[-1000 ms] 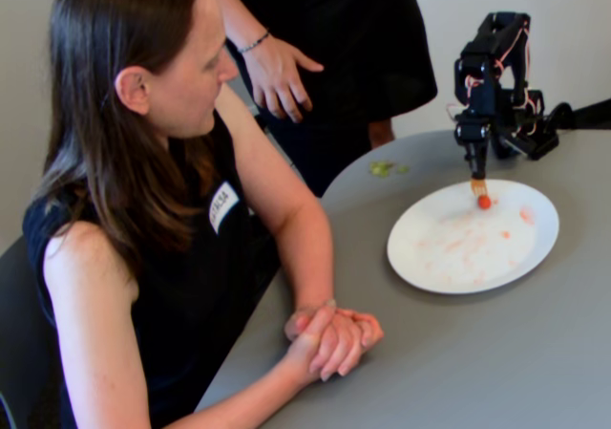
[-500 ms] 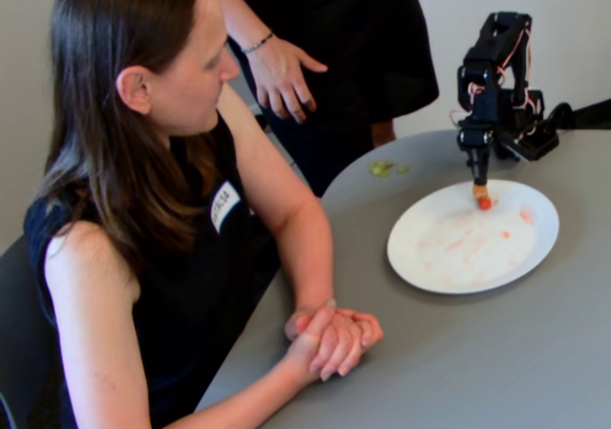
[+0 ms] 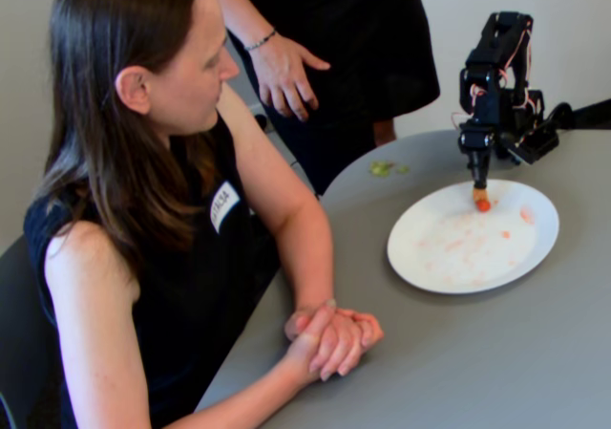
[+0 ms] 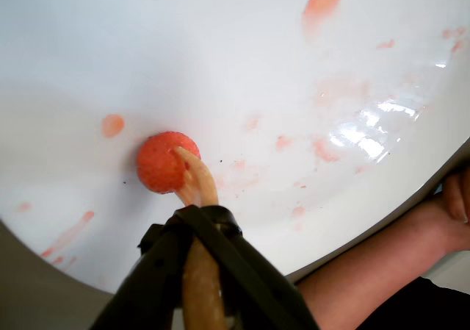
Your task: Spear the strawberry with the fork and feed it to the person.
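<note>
The strawberry (image 3: 483, 204) is a small red ball on the far part of the white plate (image 3: 449, 262). In the wrist view the fork (image 4: 199, 189) has its orange-tan tines pressed into the right side of the strawberry (image 4: 163, 161), low on the plate (image 4: 220, 58). My gripper (image 3: 477, 177) hangs straight down over the plate, and its black jaws (image 4: 202, 223) are closed around the fork's handle (image 3: 479, 194). The person (image 3: 143, 123) sits at the left with clasped hands on the table, looking toward the plate. Her forearm (image 4: 367, 275) shows past the plate's rim.
The grey round table (image 3: 496, 362) holds the plate, which is smeared with pink juice marks. Green scraps (image 3: 382, 168) lie on the table beyond the plate. A standing figure in black (image 3: 325, 47) with a bracelet is behind the person.
</note>
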